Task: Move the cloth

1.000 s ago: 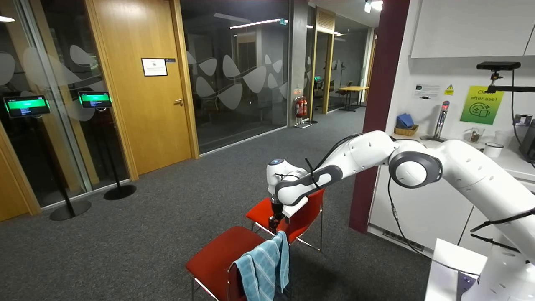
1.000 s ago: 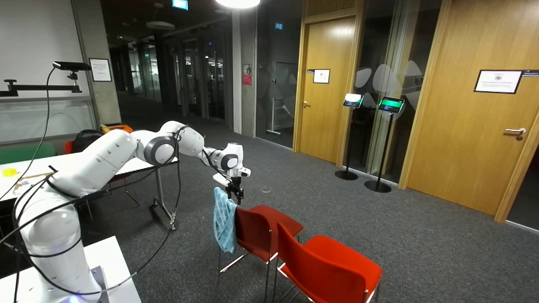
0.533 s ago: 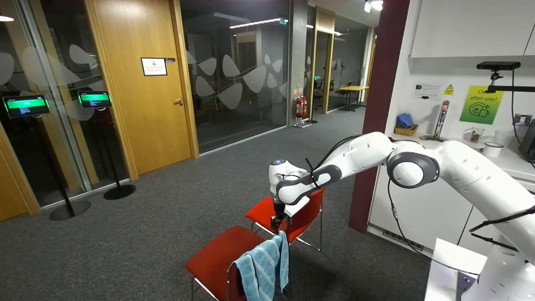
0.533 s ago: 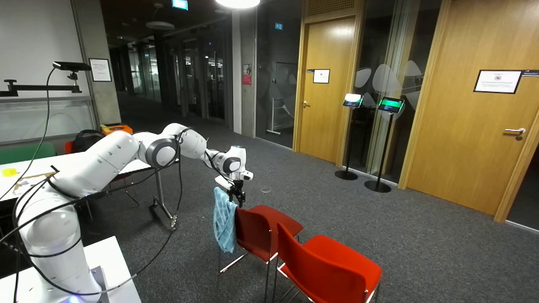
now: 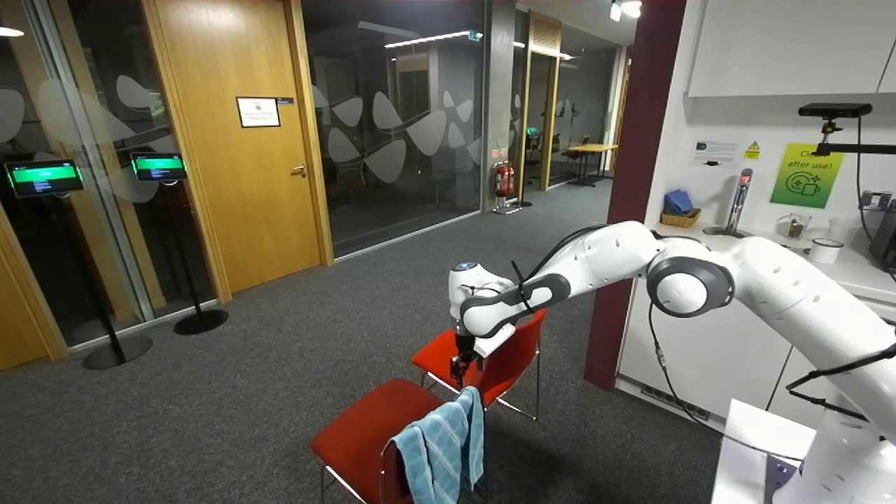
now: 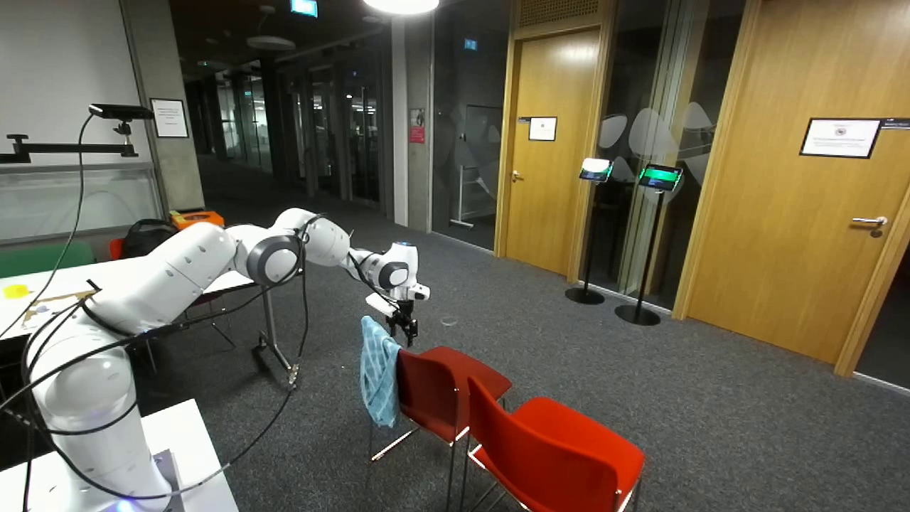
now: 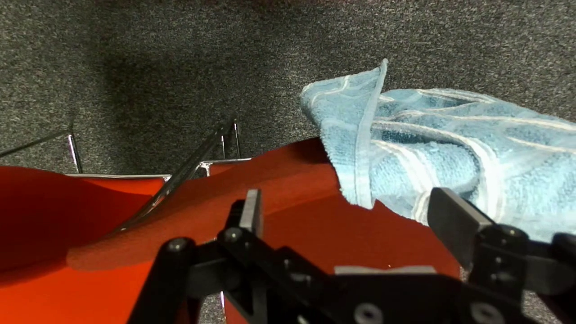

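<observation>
Cloth (image 7: 441,164) draped over one end of chair back (image 6: 428,395), hemmed edge exposed, open floor (image 6: 323,419) beside it. Gripper (image 7: 351,213) near it, fingers well apart. Second chair (image 6: 547,459) near the back's bare end. Wrist view cuts cloth off at right; fingertips too dark to read in both exterior views.

Under the spread jaws, the dark red chair (image 6: 430,398) and the blue cloth (image 7: 441,166) hanging on it are blocking the way down, a brighter red chair (image 6: 544,455) is standing close beside, and bare floor (image 6: 675,398) is stretching toward the wooden doors (image 6: 554,178).
</observation>
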### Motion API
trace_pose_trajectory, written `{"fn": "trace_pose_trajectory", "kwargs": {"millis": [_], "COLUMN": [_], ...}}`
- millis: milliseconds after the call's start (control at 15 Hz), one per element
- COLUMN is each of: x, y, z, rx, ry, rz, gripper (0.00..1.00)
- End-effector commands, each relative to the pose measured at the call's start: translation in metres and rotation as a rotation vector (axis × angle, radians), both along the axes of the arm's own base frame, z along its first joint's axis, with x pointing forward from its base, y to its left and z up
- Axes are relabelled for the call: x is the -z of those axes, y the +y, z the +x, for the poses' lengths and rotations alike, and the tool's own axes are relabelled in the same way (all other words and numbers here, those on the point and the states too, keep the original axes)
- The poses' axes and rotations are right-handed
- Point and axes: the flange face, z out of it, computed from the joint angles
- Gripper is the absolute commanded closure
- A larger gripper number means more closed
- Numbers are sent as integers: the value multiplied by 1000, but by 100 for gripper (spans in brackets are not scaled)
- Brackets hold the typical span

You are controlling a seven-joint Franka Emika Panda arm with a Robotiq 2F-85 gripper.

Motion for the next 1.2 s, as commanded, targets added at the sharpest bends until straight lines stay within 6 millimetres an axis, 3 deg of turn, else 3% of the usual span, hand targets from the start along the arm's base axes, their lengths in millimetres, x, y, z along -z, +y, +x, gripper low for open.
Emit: {"fn": "trace_pose_trajectory", "kwargs": {"millis": [0, 867, 1000, 1067, 1133], "x": [-5, 14, 14, 14, 14], "y": [1, -3, -4, -4, -4], "z": [10, 15, 15, 15, 16], "rx": [-28, -48, -48, -47, -48], "ry": [19, 75, 82, 84, 83], "rz": [20, 14, 13, 13, 14], "gripper": [1, 0, 11, 28, 30]}}
